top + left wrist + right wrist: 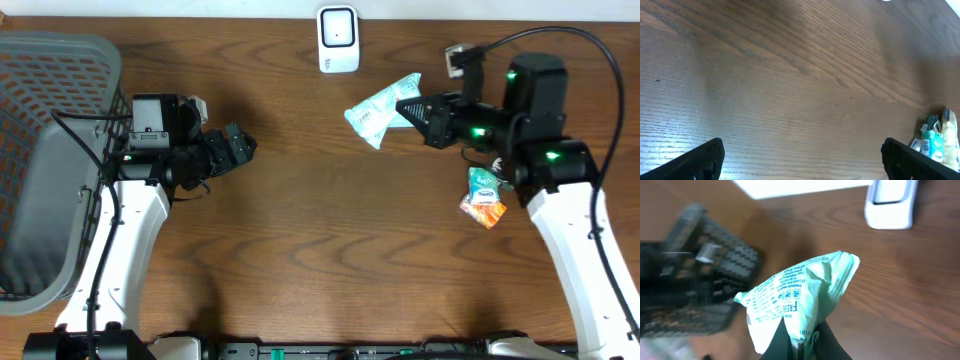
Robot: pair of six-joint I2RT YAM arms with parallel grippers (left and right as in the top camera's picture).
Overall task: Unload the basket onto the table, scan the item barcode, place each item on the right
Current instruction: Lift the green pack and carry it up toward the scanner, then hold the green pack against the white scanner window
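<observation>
A pale green snack bag [382, 108] with dark print hangs above the table, pinched at one edge by my right gripper [405, 106], which is shut on it. In the right wrist view the bag [800, 290] fans out from between the closed fingers [785, 342]. The white barcode scanner [338, 39] stands at the back edge, up and left of the bag, and shows in the right wrist view as a white scanner [891, 202]. My left gripper [240, 145] is open over bare wood, its fingertips [702, 160] wide apart.
A second small packet, green and orange [484, 194], lies beside the right arm and appears as a packet [936, 141] in the left wrist view. A grey wire basket [45, 160] fills the left side of the table.
</observation>
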